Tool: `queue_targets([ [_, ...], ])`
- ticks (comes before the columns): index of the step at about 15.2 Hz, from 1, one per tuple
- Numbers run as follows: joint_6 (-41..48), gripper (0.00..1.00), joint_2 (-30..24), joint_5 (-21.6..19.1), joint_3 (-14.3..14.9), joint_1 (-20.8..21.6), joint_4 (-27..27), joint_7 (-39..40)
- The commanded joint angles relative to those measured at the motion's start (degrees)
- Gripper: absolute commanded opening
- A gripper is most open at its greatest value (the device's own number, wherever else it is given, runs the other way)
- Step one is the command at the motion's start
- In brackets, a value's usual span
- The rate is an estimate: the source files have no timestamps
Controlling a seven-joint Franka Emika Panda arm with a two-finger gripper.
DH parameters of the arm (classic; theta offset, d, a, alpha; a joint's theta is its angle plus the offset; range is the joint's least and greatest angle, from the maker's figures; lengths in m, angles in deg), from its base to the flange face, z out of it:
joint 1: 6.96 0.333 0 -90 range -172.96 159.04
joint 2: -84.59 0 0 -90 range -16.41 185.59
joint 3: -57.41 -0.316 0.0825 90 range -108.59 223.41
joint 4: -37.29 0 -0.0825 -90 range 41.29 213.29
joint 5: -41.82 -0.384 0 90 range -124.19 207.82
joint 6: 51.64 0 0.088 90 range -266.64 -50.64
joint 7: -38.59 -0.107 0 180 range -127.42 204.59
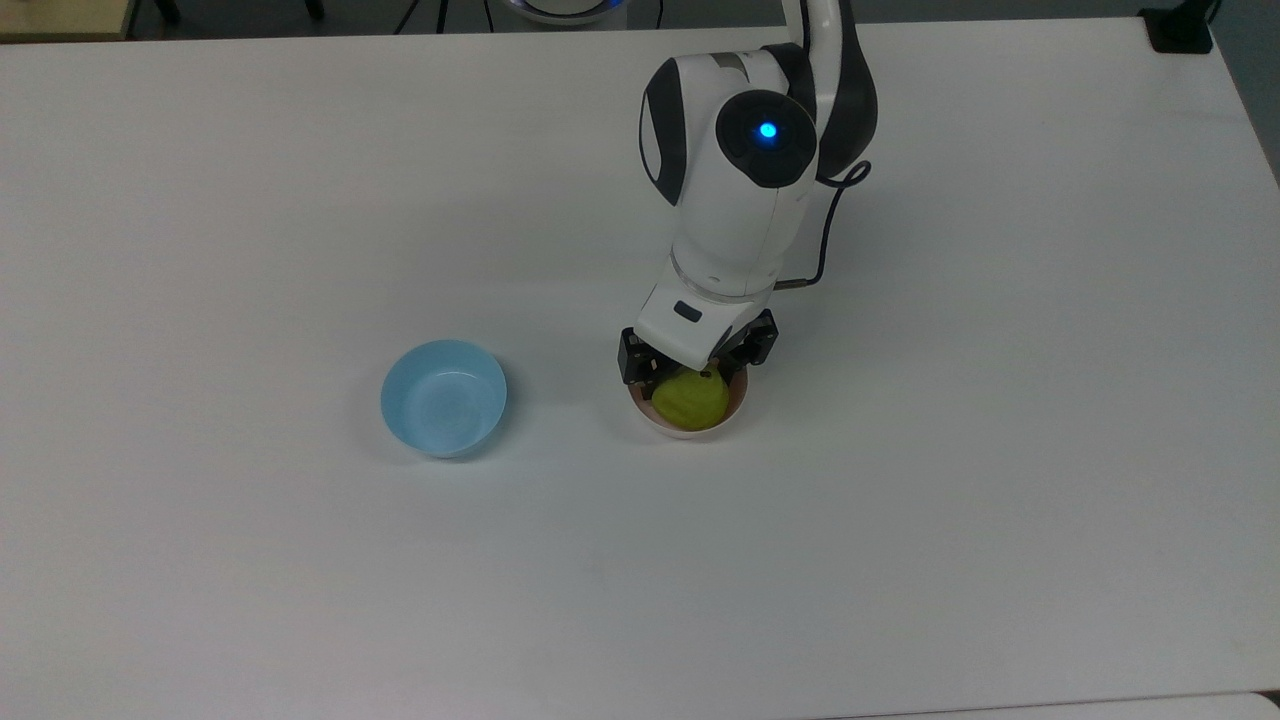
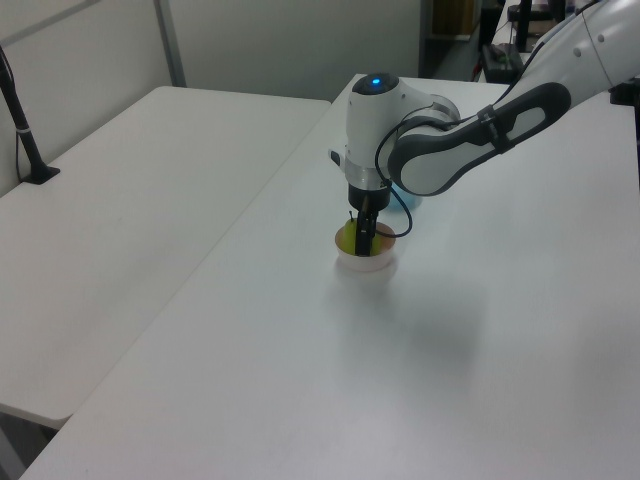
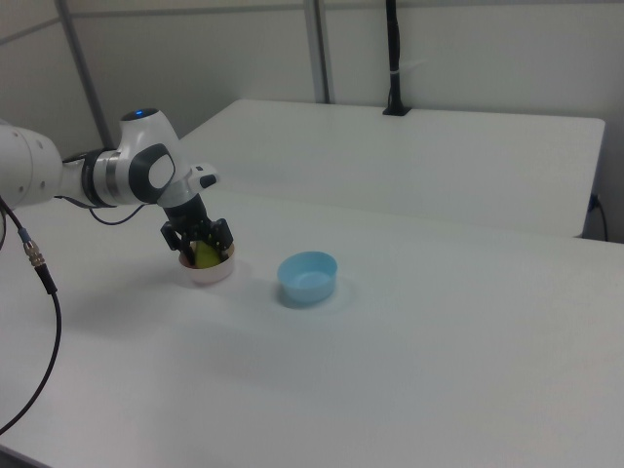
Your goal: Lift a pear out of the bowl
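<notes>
My pincer straddled the pear, unclenched; an off-centre squeeze risked tipping the bowl.

The pear is a small, roundish yellow-green fruit sitting inside the bowl, with a thin dark stem at its top end. Much of its upper part is hidden, so only the lower body shows clearly in the top view. In the left view the pear shows as a sliver of yellow-green. The bowl is small, round, plain pale pink, standing upright on the white counter.
</notes>
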Motion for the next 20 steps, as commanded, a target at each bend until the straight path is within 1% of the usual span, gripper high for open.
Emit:
queue_targets([
  [1, -0.51, 0.38, -1.93, -0.1, 1.11, 0.99, -0.44, -1.07],
  [3, -0.07, 0.38, -5.27, -0.1, 1.02, 0.55, -0.09, -2.65],
  [5, 0.19, 0.39, -11.75, -0.1, 0.58, -0.41, 4.72, -2.4],
  [6, 0.89, 0.4, -15.27, -0.01, -0.11, -1.81, 7.97, -1.96],
  [7, 3.25, 0.4, -18.35, -0.01, -1.25, -4.18, 10.0, -0.73],
  [9, 9.13, 0.4, -23.28, -0.01, -3.8, -9.8, 13.7, 5.05],
  [10, 11.33, 0.4, -26.17, -0.01, -6.25, -13.92, 17.11, 8.56],
  [11, 11.88, 0.4, -27.68, 0.08, -7.4, -16.31, 19.05, 10.42],
  [12, 13.71, 0.41, -28.13, 0.43, -7.94, -18.24, 20.73, 12.35],
  [13, 14.77, 0.43, -27.44, 0.78, -7.94, -18.7, 21.09, 13.24],
  [15, 15.04, 0.43, -25.16, 2.97, -7.94, -20.37, 22.59, 13.69],
  [17, 15.05, 0.44, -22.08, 4.2, -7.77, -20.28, 22.42, 13.69],
  [18, 14.96, 0.46, -20.68, 5.17, -7.68, -20.02, 22.41, 13.69],
  [19, 14.87, 0.47, -19.71, 6.13, -7.51, -19.85, 22.41, 13.69],
  [20, 14.78, 0.48, -19.17, 6.23, -7.33, -19.76, 22.33, 13.69],
])
